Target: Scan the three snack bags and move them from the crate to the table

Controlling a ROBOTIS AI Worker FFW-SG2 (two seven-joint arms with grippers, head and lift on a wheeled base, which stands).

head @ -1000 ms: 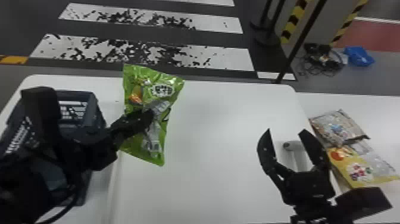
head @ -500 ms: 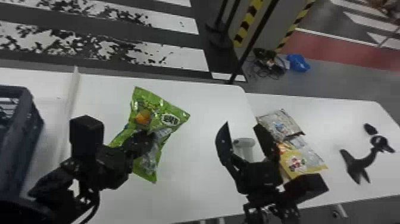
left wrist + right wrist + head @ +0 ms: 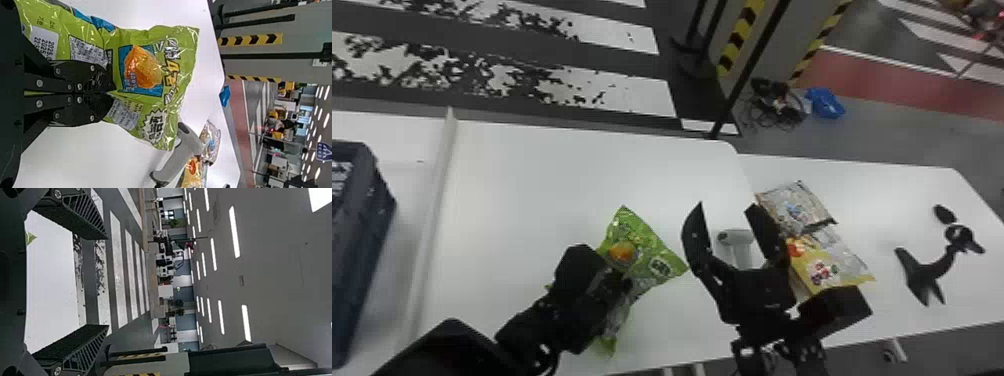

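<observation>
Left wrist view: green bag [image 3: 143, 74], white label [image 3: 44, 40], dark print.

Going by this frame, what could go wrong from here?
The left gripper pinches the green bag where its film is creased, which might hamper the scan. The open right gripper looks close to the scanner and could knock it. A bag set beside the silver bag and yellow bag might pile up.

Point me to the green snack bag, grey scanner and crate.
Green snack bag [image 3: 143, 68]: left wrist view, on its printed orange picture.
Grey scanner [image 3: 172, 161]: left wrist view, on its handle.
Crate [image 3: 363, 250]: head view, on its side wall.
</observation>
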